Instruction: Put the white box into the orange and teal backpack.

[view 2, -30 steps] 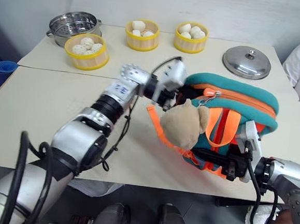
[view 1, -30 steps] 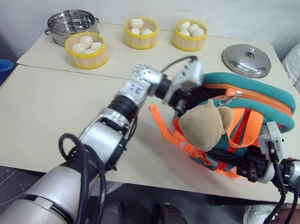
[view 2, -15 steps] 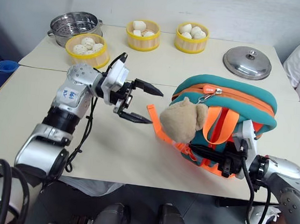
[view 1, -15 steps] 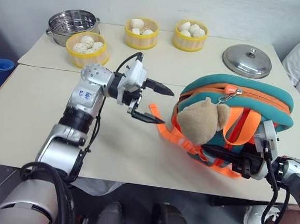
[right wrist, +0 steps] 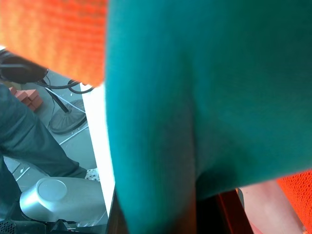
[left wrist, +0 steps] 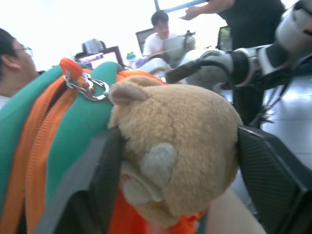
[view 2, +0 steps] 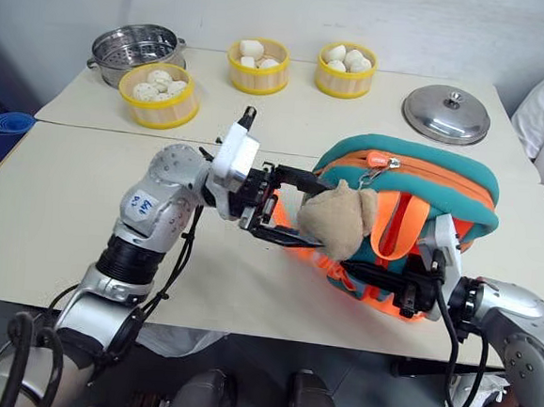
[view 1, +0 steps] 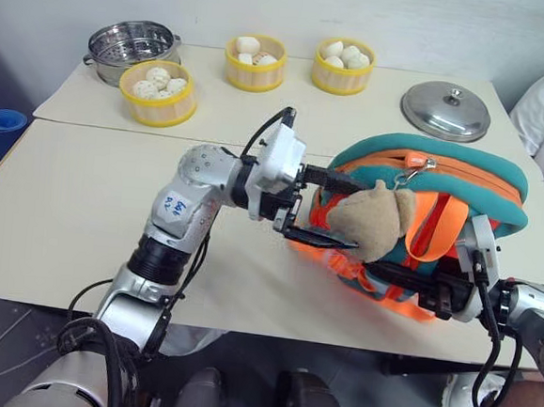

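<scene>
Backpack (view 1: 443, 179), orange and teal, sits on its side on the pale surface (view 1: 55, 205), zipper line running along its upper edge with the metal pull (view 1: 414, 168) near the plush toy. White box: nowhere on the surface; presumably inside the bag, but the pictures do not prove it.

Left gripper (view 1: 333, 208) reaches in level from the robot's left, one black finger above the beige plush toy (view 1: 370, 221) and one below it. In the left wrist view the toy fills the gap between the two fingers and looks touched on both sides, so I read the jaws as closing round the toy, grip not yet confirmed. Likely purpose: pull the dangling toy clear of the zipper, or use it as a handle to steady the bag's front.

Right gripper (view 1: 444, 294) is at the bag's lower near side among the orange straps (view 1: 430, 225), jaws together, apparently pinching fabric or strap to keep the bag from sliding; exactly what it holds I cannot tell.

Behind, well apart: three yellow steamer baskets of buns (view 1: 155, 91), a steel steamer pot (view 1: 129, 43), a steel lid (view 1: 446, 109).
</scene>
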{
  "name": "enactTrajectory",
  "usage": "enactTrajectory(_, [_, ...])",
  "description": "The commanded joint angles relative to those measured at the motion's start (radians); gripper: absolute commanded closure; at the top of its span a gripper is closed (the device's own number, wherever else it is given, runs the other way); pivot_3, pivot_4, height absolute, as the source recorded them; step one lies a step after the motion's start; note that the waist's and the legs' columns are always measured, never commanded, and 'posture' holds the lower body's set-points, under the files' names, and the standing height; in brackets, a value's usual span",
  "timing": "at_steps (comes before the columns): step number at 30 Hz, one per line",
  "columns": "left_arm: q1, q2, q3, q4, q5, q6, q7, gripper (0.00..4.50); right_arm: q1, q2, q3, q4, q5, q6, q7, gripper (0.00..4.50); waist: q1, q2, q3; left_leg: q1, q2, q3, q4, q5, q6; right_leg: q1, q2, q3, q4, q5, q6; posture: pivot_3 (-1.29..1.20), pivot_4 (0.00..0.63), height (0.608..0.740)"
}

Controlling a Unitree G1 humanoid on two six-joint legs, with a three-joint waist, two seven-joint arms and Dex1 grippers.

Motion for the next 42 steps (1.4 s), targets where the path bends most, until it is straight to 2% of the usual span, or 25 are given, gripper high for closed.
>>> enactTrajectory(1, [0.023,0.003,-0.005,-0.014,0.018,-0.012,0.031,2.05,-0.023,0.001,-0.004,-0.046,0.038,0.021,-0.021,4.5,-0.001,0.0,0.0,0.0,0.0,0.0,0.0,0.0,0.0,0.0,0.0,0.0,0.0,0.0,0.0,0.0,0.15,0.74])
enactTrajectory(3, [0.025,0.018,0.017,-0.013,0.004,0.0,0.039,2.68,-0.028,0.01,-0.015,-0.055,0.057,0.028,-0.04,4.5,-0.001,0.0,0.0,0.0,0.0,0.0,0.0,0.0,0.0,0.0,0.001,0.001,0.0,0.0,0.0,0.0,0.15,0.74])
enactTrajectory(8, [-0.114,0.096,0.139,0.121,-0.027,-0.011,0.05,3.98,0.013,0.058,-0.064,-0.063,0.121,0.042,-0.113,4.5,0.0,0.0,0.0,0.0,0.0,-0.001,0.0,0.0,0.0,0.0,0.001,0.001,0.0,0.0,0.0,0.0,0.15,0.74])
enactTrajectory(12, [-0.234,0.161,0.19,0.316,0.0,-0.038,0.047,3.98,0.058,0.067,-0.098,-0.069,0.126,0.031,-0.126,4.5,0.002,0.0,0.0,0.0,0.0,0.0,0.0,0.0,0.0,0.0,0.0,0.0,-0.001,0.0,0.0,0.0,0.15,0.74])
enactTrajectory(16, [-0.342,0.233,0.103,0.672,0.218,-0.201,0.12,3.98,0.093,0.094,-0.132,-0.09,0.148,0.016,-0.167,4.5,0.001,0.0,0.0,0.0,-0.001,0.001,0.0,-0.001,0.001,0.0,0.001,0.0,-0.001,0.0,0.0,0.0,0.15,0.74])
enactTrajectory(20, [-0.311,0.216,0.015,0.864,0.346,-0.34,0.119,3.98,0.131,0.114,-0.138,-0.121,0.15,-0.002,-0.194,4.5,0.0,0.0,0.0,0.0,0.0,0.001,-0.001,-0.001,0.001,-0.001,0.001,0.0,-0.001,0.0,0.0,0.0,0.15,0.74])
enactTrajectory(27, [-0.212,0.117,0.011,0.992,0.372,-0.458,0.085,3.98,0.181,0.148,-0.164,-0.146,0.143,-0.038,-0.242,4.5,0.003,0.0,0.0,-0.002,0.0,0.001,0.0,-0.001,0.001,-0.002,0.0,0.0,-0.001,0.0,0.0,0.0,0.15,0.74])
enactTrajectory(31, [-0.137,0.096,-0.012,0.958,0.404,-0.499,0.076,3.98,0.181,0.179,-0.158,-0.092,0.028,-0.129,-0.27,4.5,0.001,0.0,0.0,-0.001,0.0,0.001,0.0,-0.001,0.001,-0.002,0.0,0.0,0.0,0.0,0.0,0.0,0.15,0.74])
enactTrajectory(36, [-0.027,0.144,0.044,0.756,0.321,-0.367,0.014,2.59,0.155,0.163,-0.125,0.047,-0.184,-0.318,-0.205,4.5,0.0,0.0,-0.001,0.0,-0.001,0.002,0.0,-0.001,0.002,-0.001,0.0,0.0,0.0,0.0,0.0,0.0,0.15,0.74])
enactTrajectory(42, [0.177,0.279,0.114,0.449,0.255,-0.198,0.017,0.7,0.103,0.071,-0.107,0.171,-0.29,-0.441,-0.054,2.58,-0.008,0.0,-0.001,0.0,0.001,0.003,-0.001,-0.001,0.001,-0.002,0.0,0.001,0.001,0.0,0.0,0.0,0.15,0.74])
